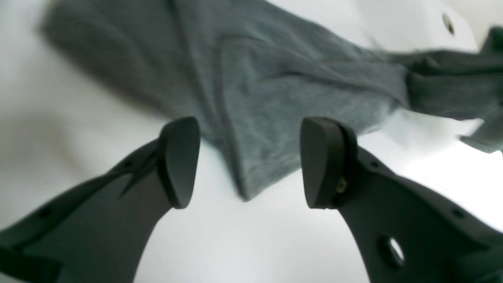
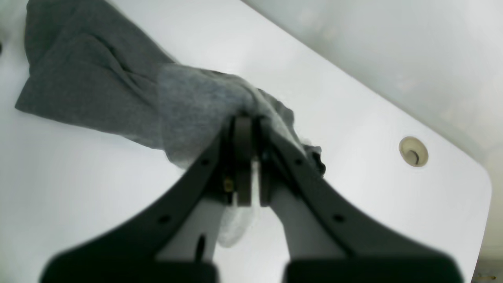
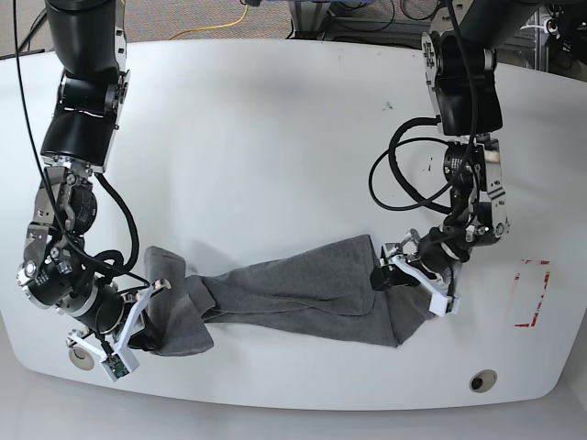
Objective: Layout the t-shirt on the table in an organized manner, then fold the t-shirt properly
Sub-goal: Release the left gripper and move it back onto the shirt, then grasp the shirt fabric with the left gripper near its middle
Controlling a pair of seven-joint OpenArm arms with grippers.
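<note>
Grey knit cloth fills the upper part of the left wrist view: the t-shirt (image 1: 251, 86) lies on the white table (image 1: 243, 243), one corner pointing down between the left gripper (image 1: 249, 161) pads, which stand wide apart and hold nothing.

From the right wrist view, the right gripper (image 2: 247, 129) has its jaws pressed together on a bunched fold of the t-shirt (image 2: 98, 82), near a round grommet hole (image 2: 413, 151).

Seen from the base view, the t-shirt (image 3: 293, 289) stretches as a long wrinkled band across the table's (image 3: 275, 137) near half, between the right gripper (image 3: 138, 321) and the left gripper (image 3: 408, 270). A red-tape rectangle (image 3: 530, 293) lies beyond the left arm.
</note>
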